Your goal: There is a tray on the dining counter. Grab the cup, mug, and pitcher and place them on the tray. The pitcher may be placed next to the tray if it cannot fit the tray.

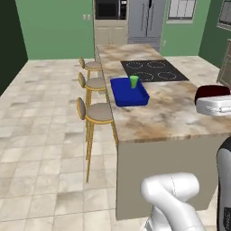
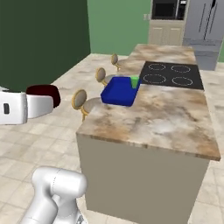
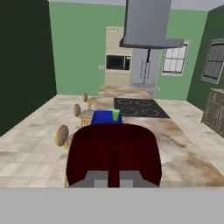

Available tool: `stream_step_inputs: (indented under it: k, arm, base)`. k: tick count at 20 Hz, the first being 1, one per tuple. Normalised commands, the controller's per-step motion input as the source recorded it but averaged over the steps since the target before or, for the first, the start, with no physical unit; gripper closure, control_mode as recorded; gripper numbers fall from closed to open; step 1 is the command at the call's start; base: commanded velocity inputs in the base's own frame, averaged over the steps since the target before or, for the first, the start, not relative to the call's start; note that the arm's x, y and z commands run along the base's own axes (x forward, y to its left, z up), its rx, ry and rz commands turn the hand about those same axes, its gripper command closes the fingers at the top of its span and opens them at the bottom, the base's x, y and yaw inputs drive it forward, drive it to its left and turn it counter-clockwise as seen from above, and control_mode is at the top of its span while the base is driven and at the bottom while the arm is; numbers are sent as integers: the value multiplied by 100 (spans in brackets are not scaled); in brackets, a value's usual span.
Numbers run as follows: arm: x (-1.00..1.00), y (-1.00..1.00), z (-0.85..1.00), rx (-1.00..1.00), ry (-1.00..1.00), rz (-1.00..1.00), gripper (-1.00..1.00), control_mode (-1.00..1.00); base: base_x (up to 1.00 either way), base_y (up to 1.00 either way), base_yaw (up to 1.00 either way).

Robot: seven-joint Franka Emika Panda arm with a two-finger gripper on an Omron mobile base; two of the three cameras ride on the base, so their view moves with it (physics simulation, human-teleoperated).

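The dark red mug is gripped by the closed gripper and is carried in the air, short of the near end of the dining counter. In the left base view the mug is seen at the right edge, above the counter's near right part. Farther along the marbled top, the blue tray is found by the stool-side edge, with the green cup standing upright in it. Beyond the tray, the black cooktop is inset. Three stools are lined along the counter's side.
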Motion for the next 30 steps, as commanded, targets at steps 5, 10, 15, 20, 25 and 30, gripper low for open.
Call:
stream_step_inputs:
  k: [5, 10, 15, 20, 25, 30]
  arm:
    - [0, 0, 0, 0, 0, 0, 100, 100]
    - [0, 0, 0, 0, 0, 0, 100, 100]
    - [0, 0, 0, 0, 0, 0, 100, 100]
    - [0, 0, 0, 0, 0, 0, 100, 100]
    - [0, 0, 0, 0, 0, 0, 100, 100]
    - [0, 0, 0, 0, 0, 0, 100, 100]
  base:
    - [70, 45, -6]
    - [25, 93, 0]
    - [14, 100, -7]
    - [33, 88, -22]
    - [41, 73, -40]
    - [34, 57, -53]
